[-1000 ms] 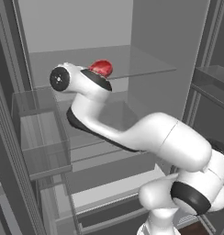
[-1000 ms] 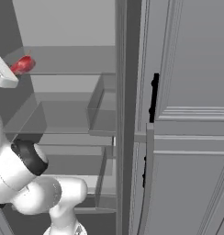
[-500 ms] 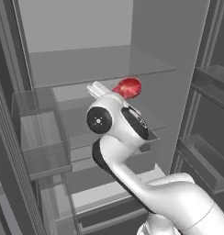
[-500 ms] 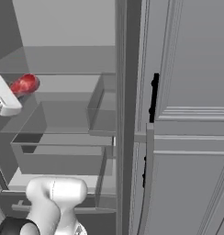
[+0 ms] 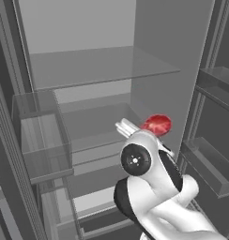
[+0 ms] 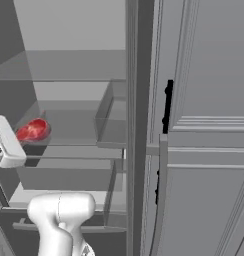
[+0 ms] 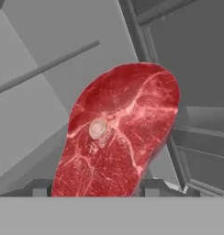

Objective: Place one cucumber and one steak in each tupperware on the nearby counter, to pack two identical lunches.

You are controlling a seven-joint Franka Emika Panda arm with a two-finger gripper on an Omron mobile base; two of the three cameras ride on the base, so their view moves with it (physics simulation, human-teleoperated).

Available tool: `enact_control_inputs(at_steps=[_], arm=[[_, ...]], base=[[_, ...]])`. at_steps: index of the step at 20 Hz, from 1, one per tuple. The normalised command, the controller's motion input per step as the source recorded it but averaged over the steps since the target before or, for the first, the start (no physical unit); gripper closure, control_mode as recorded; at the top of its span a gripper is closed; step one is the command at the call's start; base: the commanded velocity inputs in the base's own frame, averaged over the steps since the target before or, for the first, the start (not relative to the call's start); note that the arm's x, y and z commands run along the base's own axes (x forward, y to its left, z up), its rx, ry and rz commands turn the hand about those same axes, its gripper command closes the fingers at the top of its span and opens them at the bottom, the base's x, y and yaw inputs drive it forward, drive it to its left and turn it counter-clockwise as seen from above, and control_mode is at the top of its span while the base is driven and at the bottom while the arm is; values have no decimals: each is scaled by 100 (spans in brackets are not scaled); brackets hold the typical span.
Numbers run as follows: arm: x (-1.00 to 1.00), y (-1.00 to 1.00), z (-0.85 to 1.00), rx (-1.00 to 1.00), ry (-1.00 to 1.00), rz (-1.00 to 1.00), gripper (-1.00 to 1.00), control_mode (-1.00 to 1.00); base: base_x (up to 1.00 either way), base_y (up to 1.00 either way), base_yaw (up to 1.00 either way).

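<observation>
Pincer (image 7: 96,190) clamped on 1 raw steak (image 7: 120,133), held clear of fridge shelves (image 5: 102,65) for carrying to a tupperware

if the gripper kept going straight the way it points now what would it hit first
The gripper is shut on the steak, which leads. Beyond it, probably the grey fridge wall near a shelf edge, though depth is unclear.

The fingers (image 7: 153,186) stood inside an open fridge, clamped on the steak (image 7: 120,133). Above them a glass shelf (image 5: 102,65) barred the way up. To one side a door bin (image 5: 39,140) stood near; on the other side, door racks (image 5: 208,164) crowded close. Behind them lay open room.
</observation>
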Motion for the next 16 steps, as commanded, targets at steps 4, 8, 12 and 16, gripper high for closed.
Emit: enact_control_inputs(at_steps=[4,8,12,16], arm=[[-50,-34,-7,0,0,1,100,100],[0,0,0,0,0,0,100,100],[0,0,0,0,0,0,100,100],[0,0,0,0,0,0,100,100]], base=[[-50,-30,3],[-100,-37,27],[-96,-3,60],[-77,0,76]])
